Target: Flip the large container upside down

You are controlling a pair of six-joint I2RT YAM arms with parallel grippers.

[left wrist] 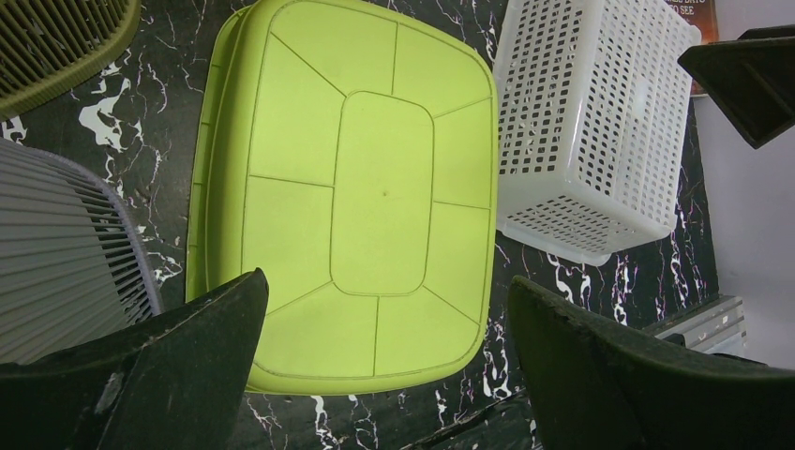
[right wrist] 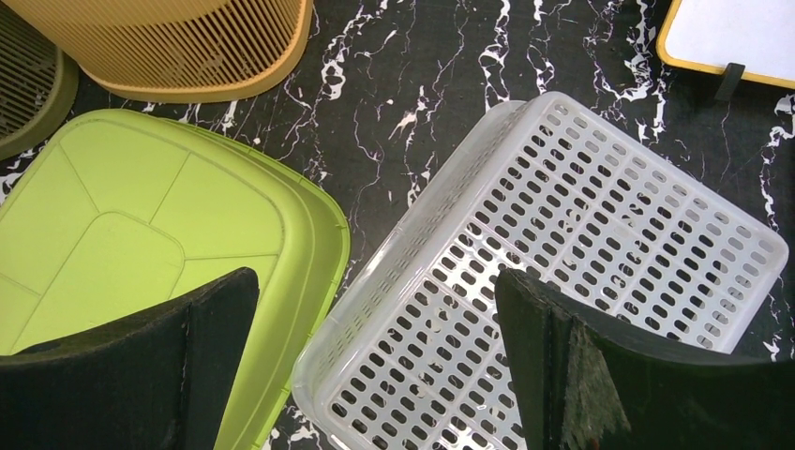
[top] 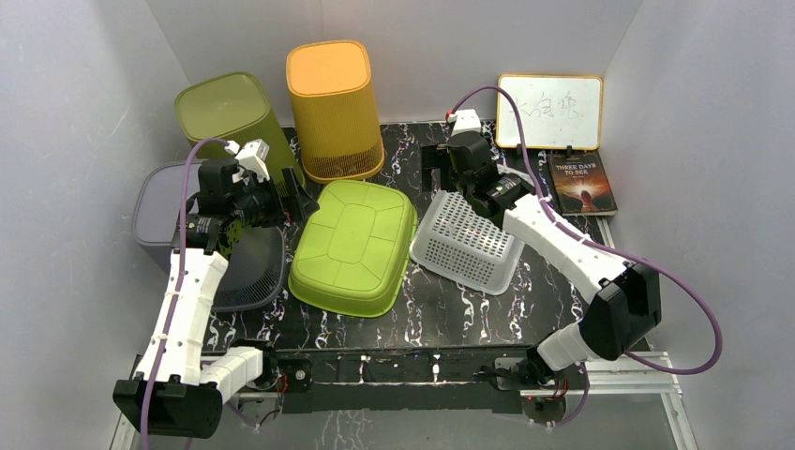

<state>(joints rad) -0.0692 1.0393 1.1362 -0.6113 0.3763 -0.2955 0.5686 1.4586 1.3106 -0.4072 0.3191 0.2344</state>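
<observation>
Black fingers [left wrist: 187, 366] of the left gripper [left wrist: 384, 289] fill the lower corners of the left wrist view, spread wide and clasping nothing, with the large container [left wrist: 356, 187] showing between them. That container, a lime-green tub, lies in the middle of the overhead frame on the black marbled table [top: 441, 309]. Its ribbed base faces up and its rim is down against the tabletop, so it already sits inverted. The right gripper [right wrist: 375, 279] is likewise released, its two dark fingers parted and empty. It hangs over the spot where the tub's rim comes just beside a corner of the white perforated basket [right wrist: 562, 281]; whether the two touch cannot be told. This basket sits right of the tub in the overhead view, its holed bottom upward. Left of the tub is a grey slatted bin [top: 248, 267], partly hidden behind the left arm. An olive bin [top: 230, 112] stands toward the upper left of the overhead frame, and an orange slatted bin [top: 330, 103] stands at upper centre, both with closed ends up. At the upper right a yellow-framed whiteboard [top: 550, 111] leans against the back wall, and a dark book [top: 582, 183] lies flat just below it.
</observation>
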